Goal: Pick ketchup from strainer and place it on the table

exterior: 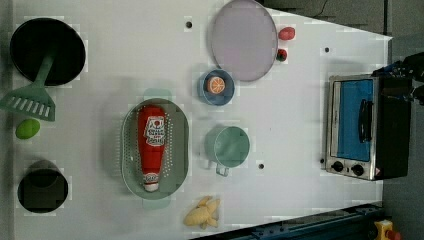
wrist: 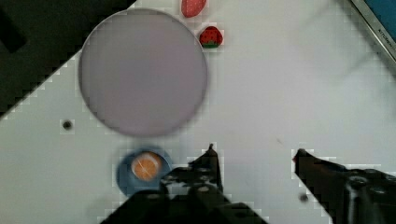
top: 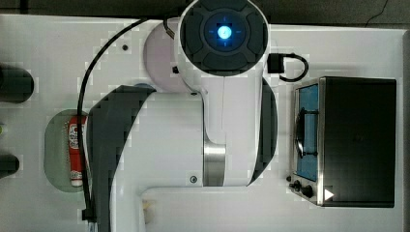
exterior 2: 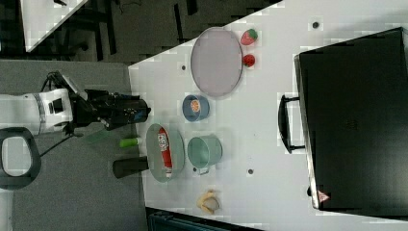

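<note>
Red ketchup (exterior: 151, 145) with white label, pale green perforated strainer (exterior: 177, 150), white table (exterior: 125, 60), lilac plate (exterior: 243, 40)

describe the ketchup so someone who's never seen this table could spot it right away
In the left view, find the toaster oven at the right, then look left past the green cup to the pale green perforated strainer. The ketchup lies flat inside it: the one red squeeze bottle with a white cap.
</note>
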Available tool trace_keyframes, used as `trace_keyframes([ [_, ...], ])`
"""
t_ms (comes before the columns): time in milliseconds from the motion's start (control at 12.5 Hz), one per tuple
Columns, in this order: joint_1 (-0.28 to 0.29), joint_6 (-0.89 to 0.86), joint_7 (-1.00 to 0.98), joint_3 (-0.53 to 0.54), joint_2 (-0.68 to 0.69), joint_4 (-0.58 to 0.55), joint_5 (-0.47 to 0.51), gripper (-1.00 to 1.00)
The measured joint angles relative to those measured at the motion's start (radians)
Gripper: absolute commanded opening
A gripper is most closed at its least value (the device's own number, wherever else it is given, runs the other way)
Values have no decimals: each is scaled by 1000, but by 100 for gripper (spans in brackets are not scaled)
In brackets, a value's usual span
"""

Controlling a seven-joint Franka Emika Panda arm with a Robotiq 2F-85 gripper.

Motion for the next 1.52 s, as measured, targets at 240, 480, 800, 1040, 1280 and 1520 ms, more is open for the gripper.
trace_keyframes([
  [240, -76, -179, 0, 45, -203, -216, 8, 100],
  [480, -116, -141, 0, 93, -260, -192, -9, 100],
  [800, -121, -66, 0, 285, -182, -159, -5, 100],
  [1040, -100, 40, 0, 483, -62, -173, -6, 100],
  [1280, -56, 113, 0, 607, 39, -195, -8, 100],
  [1520, -39, 236, 1, 707, 124, -206, -8, 100],
])
